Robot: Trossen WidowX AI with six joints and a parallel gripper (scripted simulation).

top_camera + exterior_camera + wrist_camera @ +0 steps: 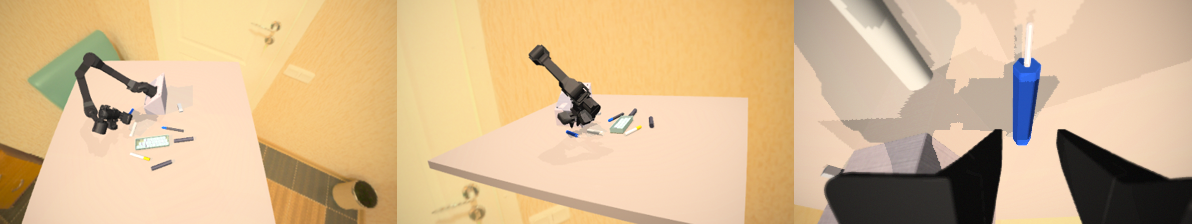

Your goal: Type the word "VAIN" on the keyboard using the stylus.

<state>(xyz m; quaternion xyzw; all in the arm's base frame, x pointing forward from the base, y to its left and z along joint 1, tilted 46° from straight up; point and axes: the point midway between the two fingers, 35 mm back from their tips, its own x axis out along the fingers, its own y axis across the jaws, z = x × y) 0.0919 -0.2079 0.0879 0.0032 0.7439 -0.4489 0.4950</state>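
A blue stylus (131, 111) (572, 134) (1025, 100) with a thin white tip lies on the desk near the arm's base. In the wrist view its tip points up, away from the fingers. My gripper (577, 125) (1029, 136) is open and empty above the desk. In the wrist view the stylus's blunt end shows between the lines of the fingertips, nearer the left finger. The keyboard (136, 144) (616, 131) has a green case and pale keys; it lies off to one side, outside the wrist view. Its letters are too small to read now. The fingers are hard to make out in the top view.
A white pen (133, 129) (595, 132) (889, 47) lies between stylus and keyboard. A blue-ended dark pen (174, 129), a dark marker (184, 139), another dark marker (162, 165) and a yellow-ended white marker (139, 156) surround the keyboard. The arm's pale base (160, 103) stands behind.
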